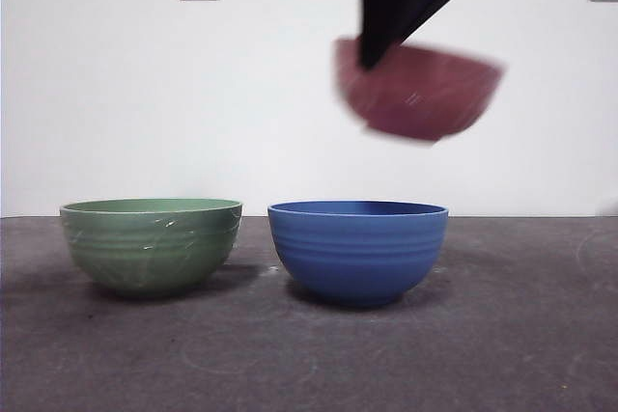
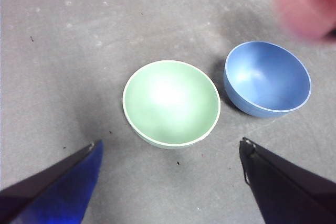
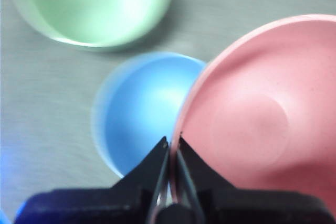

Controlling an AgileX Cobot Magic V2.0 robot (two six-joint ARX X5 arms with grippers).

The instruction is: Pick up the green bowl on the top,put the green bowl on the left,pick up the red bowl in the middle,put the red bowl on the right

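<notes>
A: What is seen in the front view?
B: The red bowl (image 1: 420, 92) is held in the air, tilted and blurred, above the blue bowl (image 1: 357, 250). Its rim is gripped by the right end effector (image 1: 375, 53). The green bowl (image 1: 152, 243) is set upright on the tabletop (image 1: 483, 335), just beside the blue bowl, on its left.

A: And the left wrist view?
B: The left end effector (image 2: 170, 182) is spread wide with nothing held, above the green bowl (image 2: 171, 103). The blue bowl (image 2: 268, 80) is seen beside it.

A: The right wrist view?
B: The right end effector (image 3: 173, 145) is pinched tight on the red bowl's (image 3: 262, 114) rim, over the blue bowl (image 3: 142, 111).
</notes>
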